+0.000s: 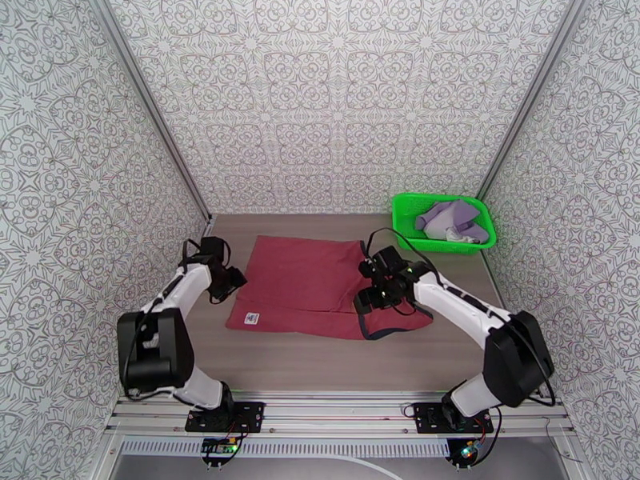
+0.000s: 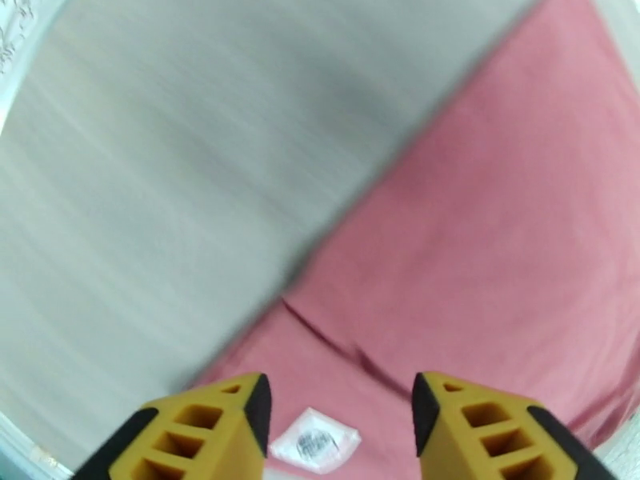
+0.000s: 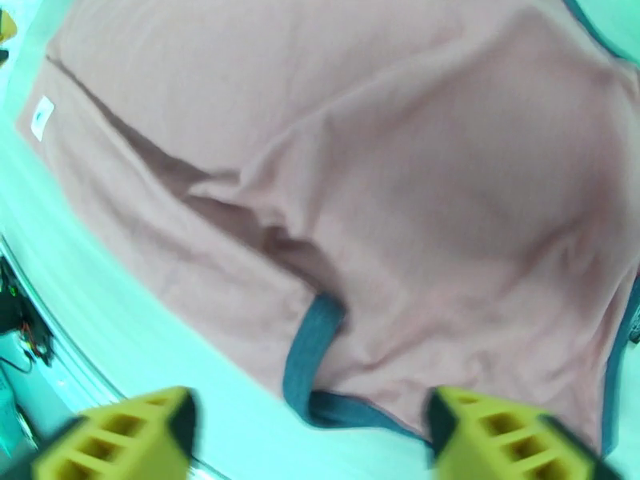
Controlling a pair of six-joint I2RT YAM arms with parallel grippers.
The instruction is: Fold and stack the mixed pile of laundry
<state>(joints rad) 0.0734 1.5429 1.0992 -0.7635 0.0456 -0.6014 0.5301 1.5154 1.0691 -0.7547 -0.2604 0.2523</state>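
The left gripper (image 1: 233,282) hung at the left edge of the red tank top (image 1: 308,282). Its two yellow fingers (image 2: 240,418) stood partly apart, with nothing between them. Seen from its wrist, the bare table (image 2: 160,194) lay ahead and to the left of the fingers, and the red cloth lay ahead and to the right. A small white label (image 2: 314,442) on the top showed just below the gap between the fingertips. Whether the fingers touched the cloth could not be told.

The right gripper (image 1: 373,298) sat over the right end of the same top, across the cloth from the left gripper. Its fingers were spread wide and gripped nothing. Seen from its wrist, a loop of dark trim (image 3: 308,354) lay on the table in and just ahead of the gap between the fingertips, and wrinkled cloth stretched away ahead of them. Contact with the cloth could not be told here either.

The top lay spread out and mostly flat on the table between the two grippers. The lavender garment (image 1: 458,218) lay crumpled in a green basket (image 1: 405,218), well beyond the right gripper and off to its right, at the far corner of the table.
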